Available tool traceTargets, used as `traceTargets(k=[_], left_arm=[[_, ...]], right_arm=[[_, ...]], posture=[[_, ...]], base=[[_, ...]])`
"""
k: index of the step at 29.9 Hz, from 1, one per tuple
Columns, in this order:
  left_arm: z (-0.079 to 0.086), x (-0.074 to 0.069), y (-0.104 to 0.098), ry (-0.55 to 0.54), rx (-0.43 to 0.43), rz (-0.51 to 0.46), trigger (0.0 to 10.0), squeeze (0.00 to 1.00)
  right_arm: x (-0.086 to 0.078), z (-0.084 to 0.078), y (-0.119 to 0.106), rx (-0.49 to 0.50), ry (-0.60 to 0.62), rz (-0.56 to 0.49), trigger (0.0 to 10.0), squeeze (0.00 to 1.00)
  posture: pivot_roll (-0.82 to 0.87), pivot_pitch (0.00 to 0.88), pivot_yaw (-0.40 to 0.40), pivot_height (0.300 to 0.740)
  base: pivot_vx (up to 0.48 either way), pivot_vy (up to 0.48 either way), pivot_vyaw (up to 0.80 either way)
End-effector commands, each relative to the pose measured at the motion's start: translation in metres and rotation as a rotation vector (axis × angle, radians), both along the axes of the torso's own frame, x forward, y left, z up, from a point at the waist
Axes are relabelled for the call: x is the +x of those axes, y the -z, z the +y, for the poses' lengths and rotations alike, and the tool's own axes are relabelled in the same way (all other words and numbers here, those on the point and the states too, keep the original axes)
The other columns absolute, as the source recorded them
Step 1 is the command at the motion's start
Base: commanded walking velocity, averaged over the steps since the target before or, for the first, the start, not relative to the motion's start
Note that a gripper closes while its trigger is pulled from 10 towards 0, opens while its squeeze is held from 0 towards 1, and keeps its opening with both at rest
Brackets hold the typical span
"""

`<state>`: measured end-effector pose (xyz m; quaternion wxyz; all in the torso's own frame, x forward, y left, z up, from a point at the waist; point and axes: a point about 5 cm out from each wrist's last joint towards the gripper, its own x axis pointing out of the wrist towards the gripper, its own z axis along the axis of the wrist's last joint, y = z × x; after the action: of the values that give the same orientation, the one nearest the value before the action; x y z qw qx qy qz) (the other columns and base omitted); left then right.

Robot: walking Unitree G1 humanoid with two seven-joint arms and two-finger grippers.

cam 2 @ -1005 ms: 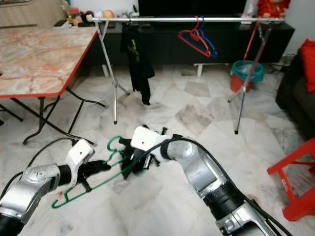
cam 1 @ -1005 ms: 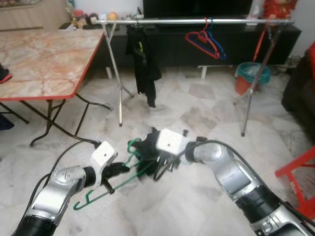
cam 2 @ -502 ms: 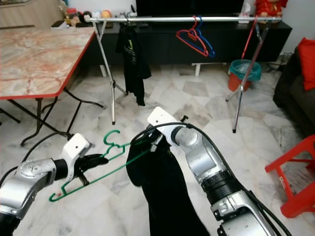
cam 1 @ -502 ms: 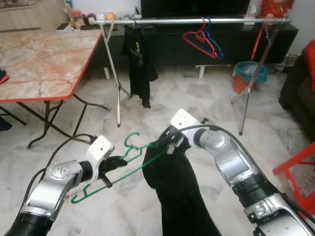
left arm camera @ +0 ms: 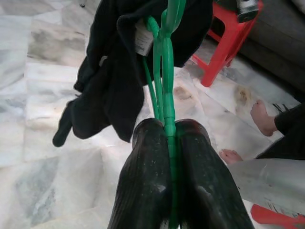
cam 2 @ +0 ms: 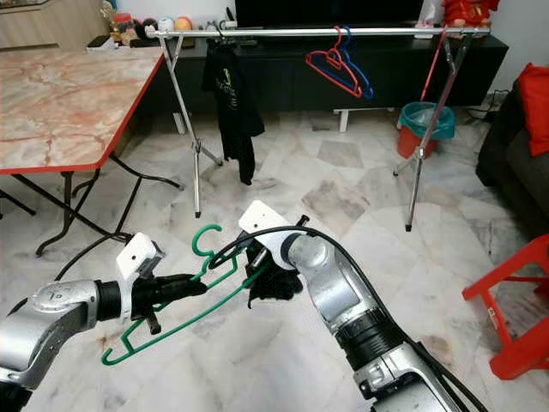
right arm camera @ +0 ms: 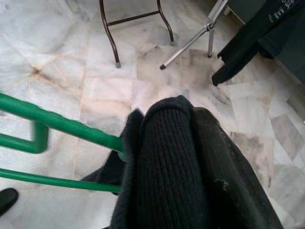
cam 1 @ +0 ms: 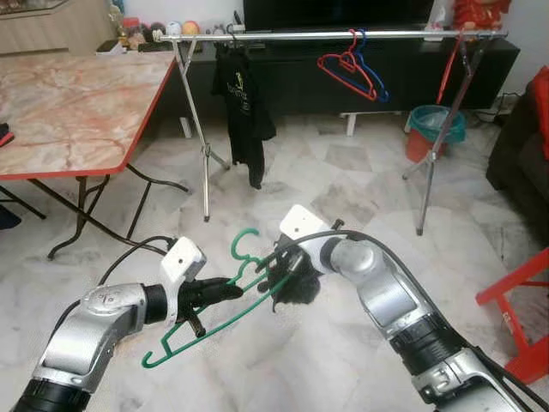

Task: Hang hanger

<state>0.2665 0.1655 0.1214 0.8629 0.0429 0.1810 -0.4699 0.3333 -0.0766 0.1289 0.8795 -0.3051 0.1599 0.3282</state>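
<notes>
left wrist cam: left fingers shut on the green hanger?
Yes, the two black fingers of the left gripper press together with the green hanger wire pinched between them.

Head stereo pair looks forward-down over floor toward clothes rail [cam 1: 343,36]; both eyes share it. Each wrist camera sits close behind its pincer, both seeing green hanger [left arm camera: 164,57].

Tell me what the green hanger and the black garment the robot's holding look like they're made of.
Green hanger: probably plastic, going by its smooth, uniformly coloured, slightly glossy bars, though coated wire is possible. Black garment: knitted fabric, matte, with ribbed rows visible in the right wrist view.
</notes>
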Motion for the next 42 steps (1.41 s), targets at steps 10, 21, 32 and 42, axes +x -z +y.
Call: traceTargets(k=[10, 21, 32, 42], left_arm=[[-0.014, -0.013, -0.004, 0.145, -0.016, 0.035, 10.0, 0.00], [-0.013, -0.025, -0.003, 0.213, -0.033, 0.067, 10.0, 0.00], [0.022, 0.038, -0.022, -0.355, 0.006, -0.189, 10.0, 0.00], [0.037, 0.048, -0.009, -0.543, 0.076, -0.155, 10.0, 0.00]], right_arm=[[-0.006, 0.033, -0.024, 0.142, -0.068, -0.043, 10.0, 0.00], [0.000, 0.023, -0.017, 0.115, 0.008, -0.037, 10.0, 0.00], [-0.009, 0.033, -0.012, 0.118, -0.011, -0.013, 10.0, 0.00], [-0.001, 0.022, -0.022, 0.154, 0.091, -0.066, 10.0, 0.00]], posture=[[-0.01, 0.025, 0.050, 0.740], [-0.01, 0.027, 0.047, 0.740], [0.00, 0.030, 0.047, 0.740], [-0.01, 0.030, 0.047, 0.740]], base=[[0.000, 0.000, 0.00], [0.000, 0.000, 0.00], [0.000, 0.000, 0.00], [0.000, 0.000, 0.00]])
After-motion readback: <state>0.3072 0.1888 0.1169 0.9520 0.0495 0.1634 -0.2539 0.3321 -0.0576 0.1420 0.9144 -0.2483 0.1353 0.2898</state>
